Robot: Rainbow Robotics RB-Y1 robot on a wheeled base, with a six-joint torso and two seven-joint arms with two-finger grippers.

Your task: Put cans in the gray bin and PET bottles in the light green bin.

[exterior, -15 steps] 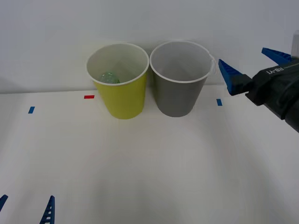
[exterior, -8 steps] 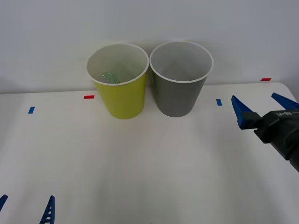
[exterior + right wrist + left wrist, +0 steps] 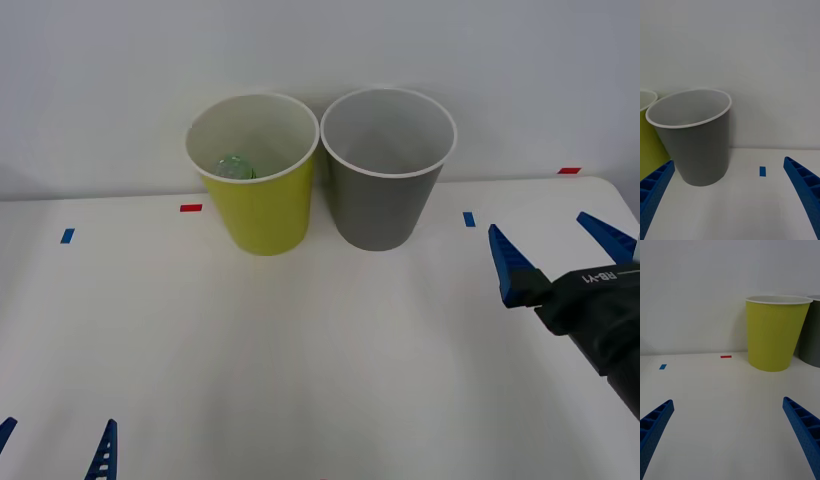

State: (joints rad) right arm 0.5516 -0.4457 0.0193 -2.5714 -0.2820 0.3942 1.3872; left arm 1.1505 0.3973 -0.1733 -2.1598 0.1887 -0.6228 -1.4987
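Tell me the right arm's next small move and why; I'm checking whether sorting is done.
Probably keep pulling the open right gripper back toward rest. The PET bottle already lies inside the light green bin, the gray bin stands beside it, and the gripper holds nothing.

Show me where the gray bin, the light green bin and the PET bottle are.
gray bin [image 3: 378, 205]: front view, on its outer front wall.
light green bin [image 3: 265, 212]: front view, on its outer front wall.
PET bottle [image 3: 234, 167]: front view, on its visible top inside the light green bin.

Bottle [image 3: 234, 166] in lime bin [image 3: 262, 214] (upright)
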